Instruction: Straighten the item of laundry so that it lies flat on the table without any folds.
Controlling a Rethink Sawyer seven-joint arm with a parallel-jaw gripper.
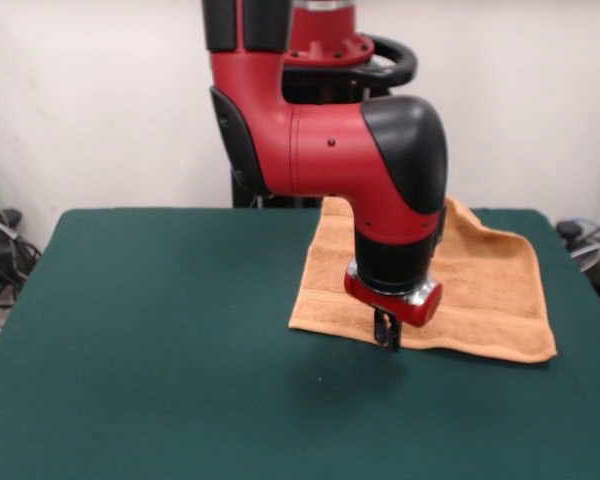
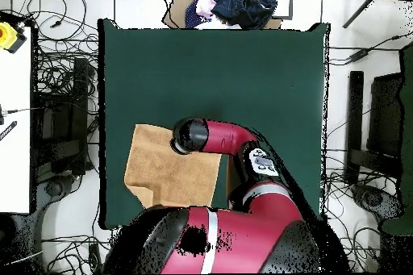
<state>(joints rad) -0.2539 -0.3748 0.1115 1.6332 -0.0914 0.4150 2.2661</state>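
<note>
The orange-tan towel (image 1: pixel 485 285) lies on the green table (image 1: pixel 160 330) at the right in the front view, mostly flat, with a raised fold along its far right edge. My gripper (image 1: pixel 387 335) hangs straight down over the towel's near edge, its tips close to the cloth and shut, with no cloth lifted. In the overhead view the towel (image 2: pixel 165 171) lies near the table's (image 2: pixel 242 70) lower left corner. There the arm's wrist (image 2: pixel 192 135) covers the gripper and the towel's upper right part.
The arm's red and black elbow (image 1: pixel 380 150) hangs over the towel's far side. A box and pink and dark clothing (image 2: pixel 246 2) show beyond the table's far edge in the overhead view. Cables and stands surround the table.
</note>
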